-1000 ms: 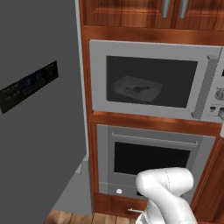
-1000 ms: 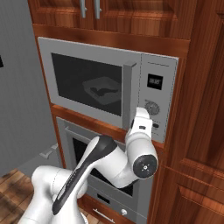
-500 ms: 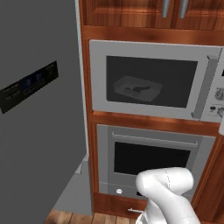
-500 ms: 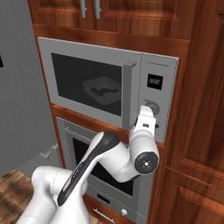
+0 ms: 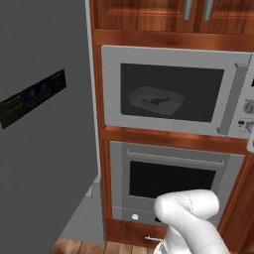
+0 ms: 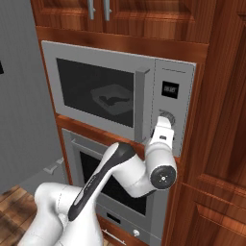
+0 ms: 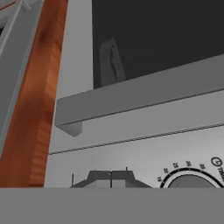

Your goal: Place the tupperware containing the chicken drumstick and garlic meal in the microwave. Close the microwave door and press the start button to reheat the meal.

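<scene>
microwave door closed, tupperware inside, gripper at panel, grip state unclear

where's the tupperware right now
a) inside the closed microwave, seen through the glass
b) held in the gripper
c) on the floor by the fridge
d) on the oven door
a: the tupperware shows behind the dark window of the shut microwave door, with the drumstick a dark shape in it.

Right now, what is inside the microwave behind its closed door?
Through the microwave door, the tupperware sits inside, with the dark chicken drumstick in it. The garlic cannot be made out through the dark glass.
</scene>
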Tool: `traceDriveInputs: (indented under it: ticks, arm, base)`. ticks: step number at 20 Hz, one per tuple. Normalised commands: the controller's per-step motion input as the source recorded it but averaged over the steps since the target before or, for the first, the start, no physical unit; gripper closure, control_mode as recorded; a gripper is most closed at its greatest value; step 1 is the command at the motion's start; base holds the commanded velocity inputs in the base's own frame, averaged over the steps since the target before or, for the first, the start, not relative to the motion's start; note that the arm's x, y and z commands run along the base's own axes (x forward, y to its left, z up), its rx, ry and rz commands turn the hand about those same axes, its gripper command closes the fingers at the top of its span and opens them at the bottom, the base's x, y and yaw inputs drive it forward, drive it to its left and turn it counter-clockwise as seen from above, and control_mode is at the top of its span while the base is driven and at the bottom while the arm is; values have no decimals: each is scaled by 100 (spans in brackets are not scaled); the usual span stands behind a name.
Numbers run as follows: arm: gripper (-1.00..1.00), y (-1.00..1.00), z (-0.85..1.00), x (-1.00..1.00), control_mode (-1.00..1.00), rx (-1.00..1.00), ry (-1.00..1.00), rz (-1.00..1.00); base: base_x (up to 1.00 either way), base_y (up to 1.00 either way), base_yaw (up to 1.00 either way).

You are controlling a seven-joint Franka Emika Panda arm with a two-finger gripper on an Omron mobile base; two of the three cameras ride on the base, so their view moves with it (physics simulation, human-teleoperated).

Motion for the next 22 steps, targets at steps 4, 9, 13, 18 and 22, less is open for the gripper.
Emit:
traceDriveInputs:
  ticks: [4, 9, 13, 18, 22]
  arm:
    - [100, -8, -6, 18, -100, 0, 0, -1]
    - [100, -7, -13, 18, -100, 0, -2, -1]
    - [100, -6, -14, 19, -100, 0, -2, -1]
    - [100, -5, -11, 21, -100, 0, -2, -2]
    - [100, -5, -10, 22, -100, 0, -2, -2]
  base:
    - [0, 0, 0]
    - [0, 0, 0]
    - [0, 0, 0]
    - [0, 0, 0]
    - [0, 0, 0]
